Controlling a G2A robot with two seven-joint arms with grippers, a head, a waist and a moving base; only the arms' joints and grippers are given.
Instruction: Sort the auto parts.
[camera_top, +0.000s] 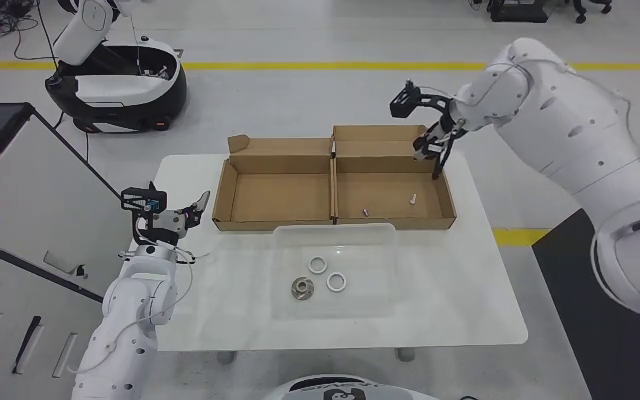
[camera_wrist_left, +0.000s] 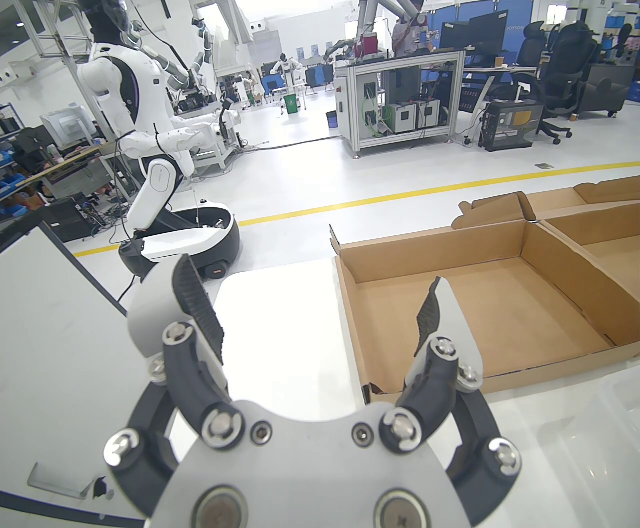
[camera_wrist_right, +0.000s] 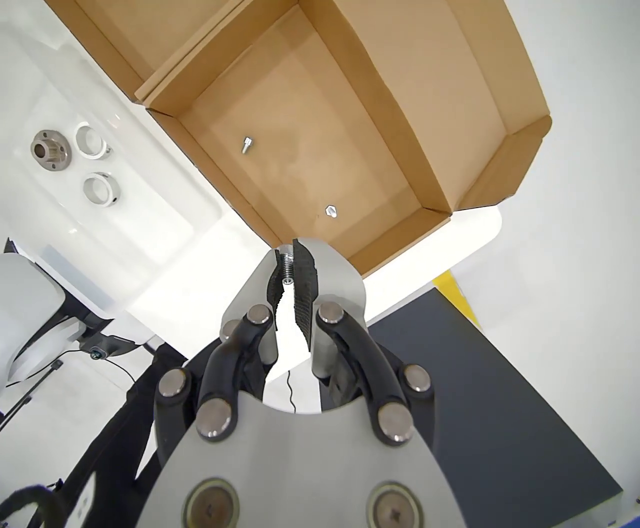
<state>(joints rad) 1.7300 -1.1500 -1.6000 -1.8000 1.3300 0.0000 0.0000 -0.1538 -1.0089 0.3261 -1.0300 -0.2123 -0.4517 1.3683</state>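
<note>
Top view: we see the left arm bent low over the counter's (camera_top: 470, 300) left edge, its left end effector (camera_top: 192, 208) spread wide and holding nothing, near the left box (camera_top: 272, 195). The right arm stretches in from the far right, its right end effector (camera_top: 437, 160) pointing down over the right wall of the right box (camera_top: 390, 190). The two boxes touch side by side. Two loose bolts (camera_top: 366, 211) (camera_top: 411, 198) lie in the right one. In front, a clear tray (camera_top: 372, 300) holds two white rings (camera_top: 317, 265) (camera_top: 337, 282) and one metal flange (camera_top: 301, 289).

Left wrist view: the fingers gape apart above the counter, with the left box's bare cardboard floor just beyond.

Right wrist view: we find the pads clenched on a third bolt (camera_wrist_right: 286, 265), held above the right box's wall. The two loose bolts lie well apart on its floor.
</note>
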